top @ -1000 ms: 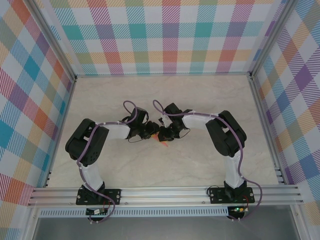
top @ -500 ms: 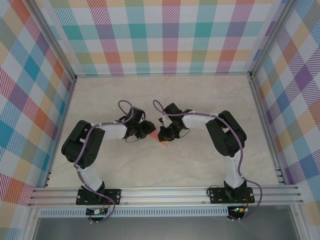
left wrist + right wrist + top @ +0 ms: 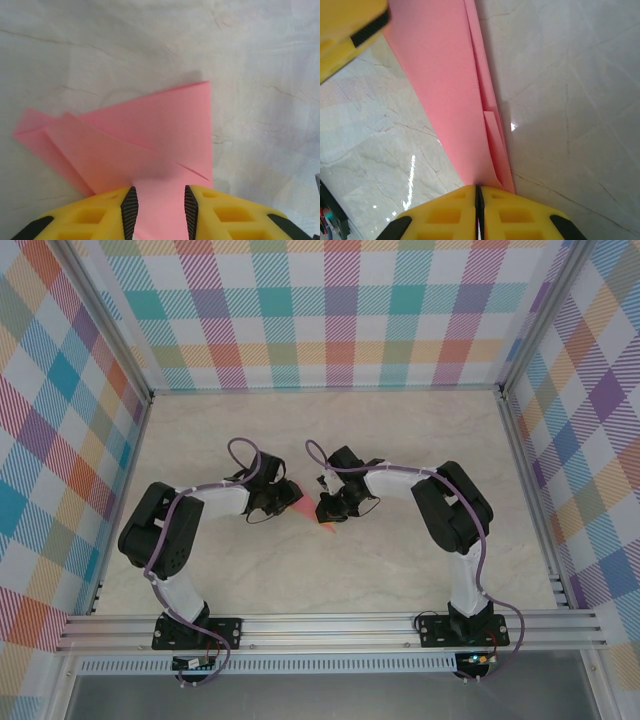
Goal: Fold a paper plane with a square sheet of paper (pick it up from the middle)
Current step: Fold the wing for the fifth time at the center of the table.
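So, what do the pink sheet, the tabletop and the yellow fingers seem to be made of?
Pink sheet: thin matte paper, judging by its sharp creases. Tabletop: marble-look, veined, glossy with glints; possibly laminate rather than stone. Yellow fingers: likely moulded matte plastic, with hollow cells and black ribbed pads, perhaps rubber.

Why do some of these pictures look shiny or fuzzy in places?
Right wrist view: white glare spots on the marble table, and the yellow finger at top left is out of focus. Left wrist view: a soft shadow falls on the pink paper beside the left end effector. Top external view: even light, no glare.
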`<state>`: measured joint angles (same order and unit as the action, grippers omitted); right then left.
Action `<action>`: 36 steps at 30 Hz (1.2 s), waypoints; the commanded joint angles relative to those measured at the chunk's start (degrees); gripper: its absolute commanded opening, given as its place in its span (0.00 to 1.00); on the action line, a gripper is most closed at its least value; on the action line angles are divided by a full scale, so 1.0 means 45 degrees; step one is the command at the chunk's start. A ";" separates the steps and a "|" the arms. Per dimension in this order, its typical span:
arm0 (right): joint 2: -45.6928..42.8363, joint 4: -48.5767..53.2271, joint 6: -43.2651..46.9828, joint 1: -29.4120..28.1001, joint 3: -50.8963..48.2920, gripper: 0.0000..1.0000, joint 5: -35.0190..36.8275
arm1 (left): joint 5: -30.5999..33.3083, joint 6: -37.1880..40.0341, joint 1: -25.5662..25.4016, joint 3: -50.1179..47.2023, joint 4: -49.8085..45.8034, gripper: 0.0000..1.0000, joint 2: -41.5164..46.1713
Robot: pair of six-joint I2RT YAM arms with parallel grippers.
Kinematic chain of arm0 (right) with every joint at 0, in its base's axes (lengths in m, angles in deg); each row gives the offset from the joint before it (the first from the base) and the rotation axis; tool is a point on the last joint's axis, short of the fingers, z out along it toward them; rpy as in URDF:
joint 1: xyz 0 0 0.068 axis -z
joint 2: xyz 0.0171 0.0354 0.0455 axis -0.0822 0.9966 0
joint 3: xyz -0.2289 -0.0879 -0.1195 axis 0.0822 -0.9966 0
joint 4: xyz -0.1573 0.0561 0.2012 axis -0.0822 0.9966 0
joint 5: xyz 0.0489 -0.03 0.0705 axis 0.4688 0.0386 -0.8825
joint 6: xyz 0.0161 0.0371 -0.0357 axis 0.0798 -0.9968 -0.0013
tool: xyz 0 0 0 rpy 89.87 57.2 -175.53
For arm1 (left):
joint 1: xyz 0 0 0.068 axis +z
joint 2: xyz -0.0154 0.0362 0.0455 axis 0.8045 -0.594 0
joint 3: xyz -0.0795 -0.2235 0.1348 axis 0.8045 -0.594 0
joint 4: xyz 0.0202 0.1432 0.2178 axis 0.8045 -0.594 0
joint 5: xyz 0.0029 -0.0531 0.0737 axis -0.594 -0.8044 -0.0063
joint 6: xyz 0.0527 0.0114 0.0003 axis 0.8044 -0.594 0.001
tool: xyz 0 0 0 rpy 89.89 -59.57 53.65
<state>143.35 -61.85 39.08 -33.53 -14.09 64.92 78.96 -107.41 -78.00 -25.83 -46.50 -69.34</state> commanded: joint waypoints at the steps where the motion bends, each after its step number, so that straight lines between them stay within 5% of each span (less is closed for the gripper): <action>1: 0.1101 0.1215 0.0077 -0.0057 -0.0777 0.10 0.2278 | 0.2342 0.0061 0.0886 -0.0218 -0.1753 0.36 0.0233; 12: 0.1139 0.1224 0.0099 -0.0057 -0.0757 0.10 0.2239 | 0.2091 0.1000 0.1657 0.0194 -0.1743 0.36 0.0313; 23: 0.1171 0.1234 0.0092 -0.0047 -0.0769 0.10 0.2219 | -0.1441 0.1901 0.1412 -0.0996 0.0171 0.35 0.2702; 30: 0.1243 0.1261 0.0124 -0.0057 -0.0772 0.10 0.2180 | -0.2976 0.1383 0.0754 -0.0690 0.1769 0.30 0.0879; 36: 0.1293 0.1283 0.0140 -0.0057 -0.0796 0.10 0.2180 | -0.2572 0.1393 0.0550 -0.0172 0.1889 0.29 -0.0200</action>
<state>143.37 -61.83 39.10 -33.53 -14.09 64.92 67.64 -100.75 -75.08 -28.76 -39.70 -69.73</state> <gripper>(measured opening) 0.105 0.289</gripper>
